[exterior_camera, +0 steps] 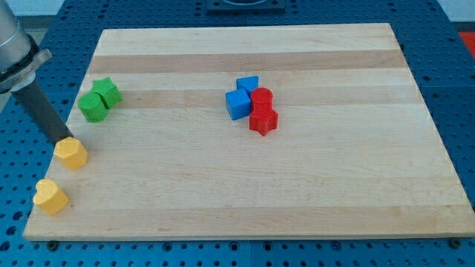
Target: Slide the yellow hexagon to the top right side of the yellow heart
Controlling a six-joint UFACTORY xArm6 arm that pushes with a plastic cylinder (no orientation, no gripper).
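Wooden board [312,185] with yellow, green, blue and red blocks.

Pale wooden board [297,193] on blue perforated table [453,89].

Your arm's visible end, top-left corner of view, pale grey rounded housing w/ light grey collar below it, then a straight dark charcoal rod, matte, no cables, screws or markings you can make out, my tip [65,139] same dark shade, end blunt.
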